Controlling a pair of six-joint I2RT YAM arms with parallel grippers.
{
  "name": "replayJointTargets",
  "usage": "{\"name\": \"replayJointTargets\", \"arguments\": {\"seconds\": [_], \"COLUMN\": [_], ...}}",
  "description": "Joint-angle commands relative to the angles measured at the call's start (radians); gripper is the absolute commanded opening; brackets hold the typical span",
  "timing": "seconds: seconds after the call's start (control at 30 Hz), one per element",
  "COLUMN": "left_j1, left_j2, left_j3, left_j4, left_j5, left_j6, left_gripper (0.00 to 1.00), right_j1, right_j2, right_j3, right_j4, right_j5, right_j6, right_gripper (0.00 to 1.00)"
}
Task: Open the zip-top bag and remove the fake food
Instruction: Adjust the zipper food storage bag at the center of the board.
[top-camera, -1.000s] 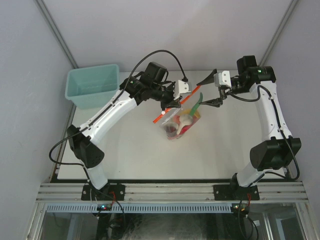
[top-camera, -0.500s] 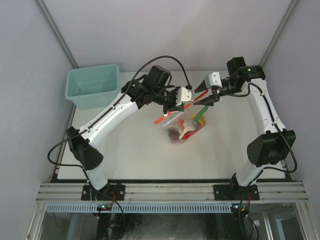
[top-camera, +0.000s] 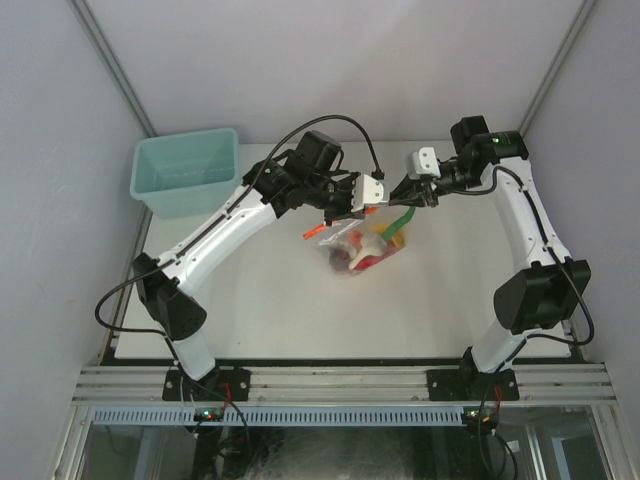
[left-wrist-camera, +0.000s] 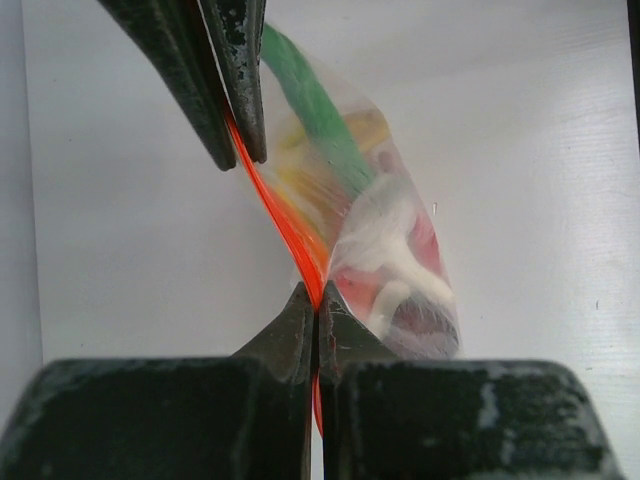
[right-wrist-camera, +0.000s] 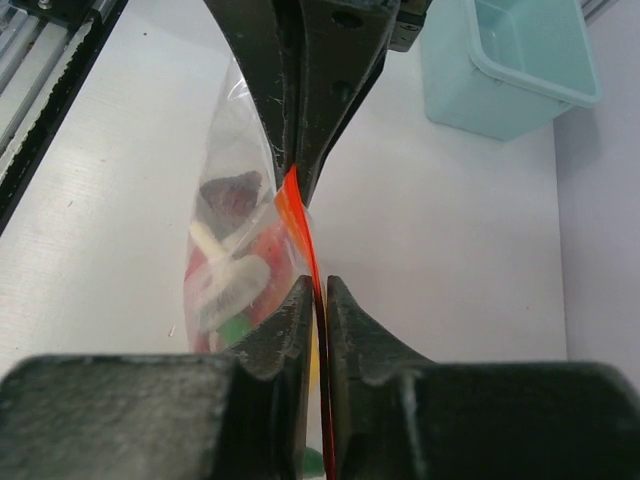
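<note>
Bag (top-camera: 362, 246) position: mid-table (top-camera: 280, 320), somewhat toward the far side, hanging between the two arms. Whether its bottom rests on the surface, cannot tell.

Left gripper (top-camera: 348, 211): fingers together, clamped on the orange-red strip (left-wrist-camera: 275, 215) along the bag's top edge. The left wrist view shows the tips pinching the strip with no gap between them.

Right gripper (top-camera: 400, 192): fingers together too, clamped on the same strip a little further right. The right wrist view shows the strip running straight up out of its tips to the left gripper's fingers just beyond. The two grips sit close but apart.

Strip between the grips reads as a single line, slightly bowed.

Food (top-camera: 365, 250) is inside the bag, bunched in its lower part below the strip. Visible through the plastic: green piece (left-wrist-camera: 310, 110) reaching up toward the strip, white piece (left-wrist-camera: 395, 240), red piece (right-wrist-camera: 268, 250), something dark (right-wrist-camera: 228, 190), a hint of yellow.

Bin (top-camera: 186, 170): teal, far left corner of the table, well apart from the bag.
</note>
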Motion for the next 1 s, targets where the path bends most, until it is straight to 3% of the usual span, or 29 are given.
{"name": "replayJointTargets", "arguments": {"seconds": [0.0, 0.13, 0.33, 0.43, 0.73, 0.97], "left_j1": [-0.007, -0.007, -0.005, 0.007, 0.214, 0.258], "left_j2": [-0.066, -0.067, -0.123, -0.192, -0.475, -0.538], "left_j3": [0.001, -0.003, -0.105, -0.224, -0.748, -0.924], "left_j4": [0.037, 0.049, 0.167, 0.298, 0.891, 0.965], "left_j5": [-0.005, -0.031, -0.079, -0.074, 0.151, 0.155], "left_j6": [0.025, 0.011, -0.036, -0.086, -0.434, -0.464], "left_gripper": [0.00, 0.03, 0.42, 0.54, 0.69, 0.72], "right_j1": [0.011, 0.009, -0.004, -0.008, -0.031, -0.050], "right_j2": [-0.011, -0.016, -0.022, -0.025, -0.053, -0.066], "right_j3": [-0.001, -0.002, -0.030, -0.055, -0.130, -0.153], "right_j4": [-0.013, 0.016, 0.061, 0.062, 0.038, 0.029], "right_j5": [-0.002, -0.004, -0.021, -0.023, -0.009, -0.005], "right_j6": [-0.008, 0.034, 0.098, 0.100, 0.065, 0.054], "right_gripper": [0.00, 0.00, 0.00, 0.00, 0.00, 0.00]}}
